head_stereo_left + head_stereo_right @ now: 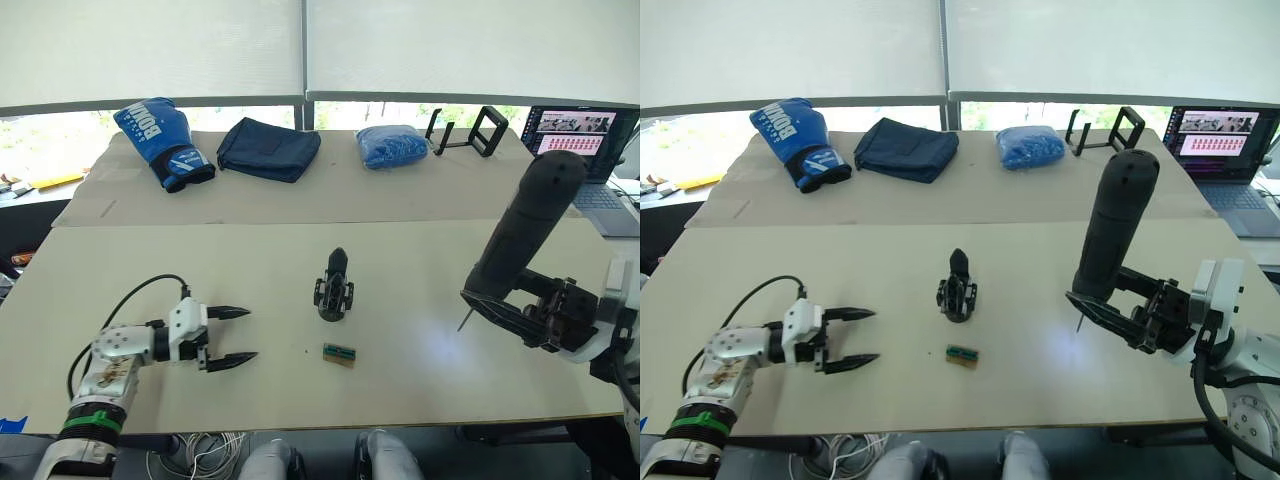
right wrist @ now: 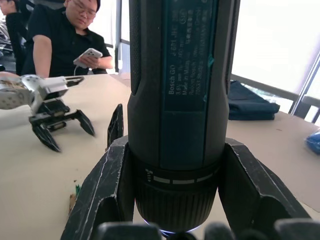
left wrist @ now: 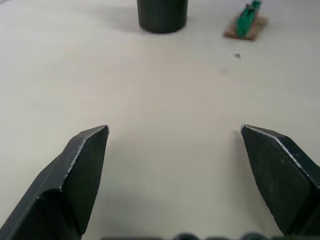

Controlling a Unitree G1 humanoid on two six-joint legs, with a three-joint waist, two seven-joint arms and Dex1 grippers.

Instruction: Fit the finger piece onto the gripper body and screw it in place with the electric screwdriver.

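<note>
Right gripper [image 1: 1110,312] clamps the electric screwdriver [image 1: 1116,228]; gripper body [image 1: 334,287] stands mid-table.

The screwdriver leans bit-down, well to the right of the gripper body, its metal tip well above the table [image 1: 400,330], the right jaws pressed against its barrel. The left gripper [image 1: 228,337] hovers low to the left of the gripper body, its jaws spread wide and holding nothing. A small green-and-brown block [image 1: 339,354] lies just in front of the gripper body. The finger piece cannot be told apart from the gripper body. A person [image 2: 60,37] sits beyond the table.
</note>
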